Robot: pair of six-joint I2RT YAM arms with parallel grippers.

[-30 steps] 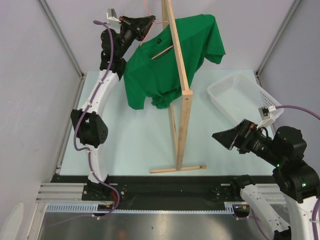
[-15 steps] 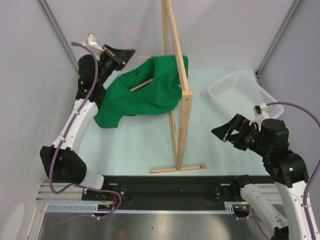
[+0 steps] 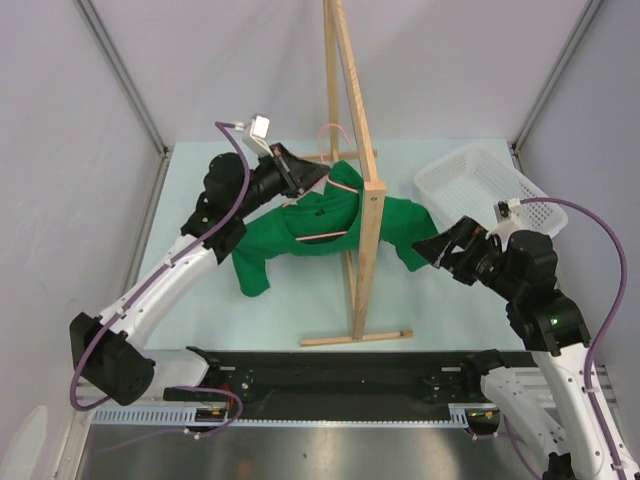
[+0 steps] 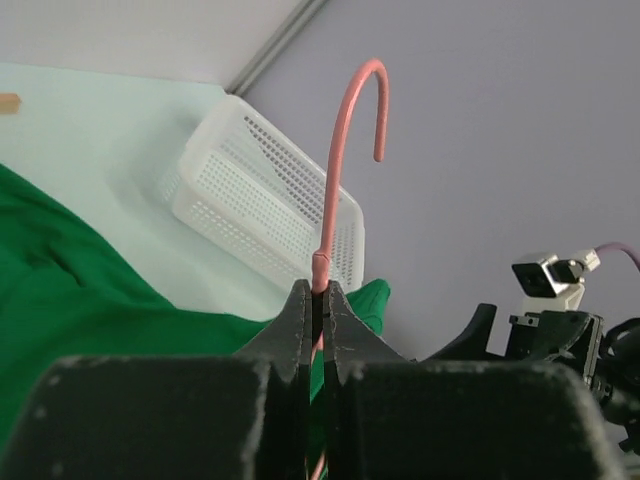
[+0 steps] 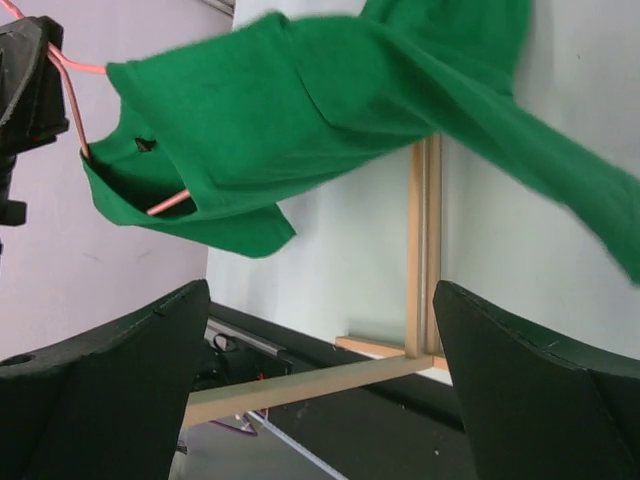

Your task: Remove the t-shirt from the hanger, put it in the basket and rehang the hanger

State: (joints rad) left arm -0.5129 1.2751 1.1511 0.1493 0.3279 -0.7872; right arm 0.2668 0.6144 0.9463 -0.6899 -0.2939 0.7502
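The left hand (image 3: pixel 318 177) is clenched tight on the thin neck of the pink hanger (image 3: pixel 322 237), just under the hook. In the left wrist view its fingers (image 4: pixel 290 325) pinch the wire with no gap, and the hook pokes up at 12 o'clock from the grip, hooked onto nothing. I think it holds the wire there because the neck is a bare bit the cloth does not cover, so the hanger can be held firm. The green t-shirt (image 3: pixel 300 225) is on the hanger, with pink wire showing through its neck hole. In the top view it lies stretched across the middle of the worktop (image 3: pixel 290 300), from about 8 o'clock over to 3 o'clock. There it crosses the tall wooden rack (image 3: pixel 370 230). I cannot tell if the cloth touches the worktop. The right hand (image 3: pixel 437 247) is spread wide open and holds nothing. It sits at about 4 o'clock, just beside the near end of the shirt, and the right wrist view shows green cloth ahead of it. It looks ready to grab the cloth and pull it off the wire. The rack post stands in the way, so the soft shirt may catch on it. A white basket (image 3: pixel 480 190) waits at 2 o'clock, maybe for the shirt
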